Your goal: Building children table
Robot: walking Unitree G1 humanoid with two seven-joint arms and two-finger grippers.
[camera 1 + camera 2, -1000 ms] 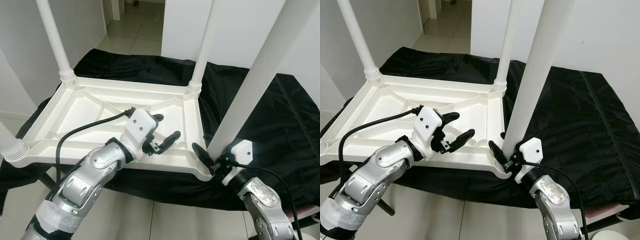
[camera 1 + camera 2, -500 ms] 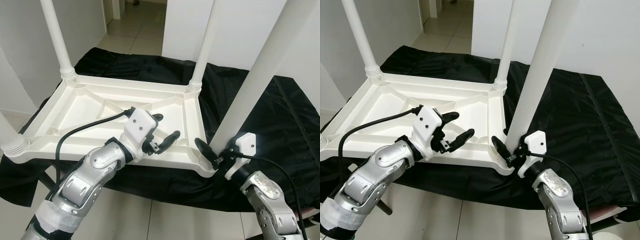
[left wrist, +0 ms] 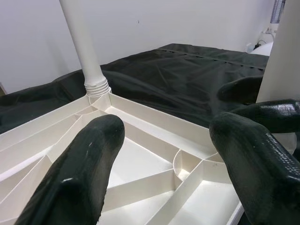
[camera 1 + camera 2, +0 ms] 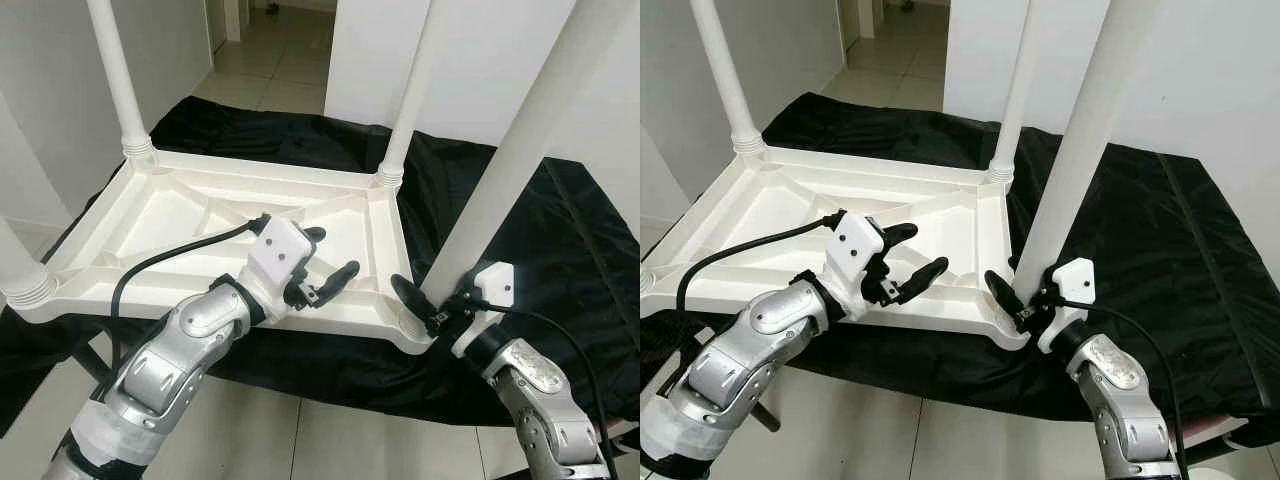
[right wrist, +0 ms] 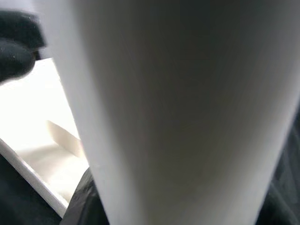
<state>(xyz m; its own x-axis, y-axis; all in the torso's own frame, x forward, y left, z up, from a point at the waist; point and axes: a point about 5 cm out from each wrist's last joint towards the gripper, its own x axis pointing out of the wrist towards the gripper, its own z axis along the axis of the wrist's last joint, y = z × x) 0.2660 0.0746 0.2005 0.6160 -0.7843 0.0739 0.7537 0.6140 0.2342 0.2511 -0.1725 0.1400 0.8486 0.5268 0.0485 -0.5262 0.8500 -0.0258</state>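
Observation:
A white plastic children's table [image 4: 190, 215] lies upside down on a black cloth. Legs stand upright at the far left corner [image 4: 115, 70] and the far right corner [image 4: 405, 95], and another at the near left [image 4: 15, 270]. My right gripper [image 4: 432, 305] is shut around the base of the near right leg [image 4: 510, 160], with one black finger [image 4: 405, 290] on the leg's left side. In the right wrist view that leg [image 5: 178, 112] sits close between the fingers. My left gripper [image 4: 335, 252] hovers open over the table's ribbed underside, holding nothing, its fingers [image 3: 79, 173] spread wide.
The black cloth [image 4: 560, 230] covers the surface under the table and spreads to the right. White walls and a doorway with a tiled floor [image 4: 270, 60] lie beyond. The tiled floor [image 4: 330, 440] shows below the near edge.
My right wrist has moved only slightly at the base of the near right leg. The left gripper has stayed where it was, still open.

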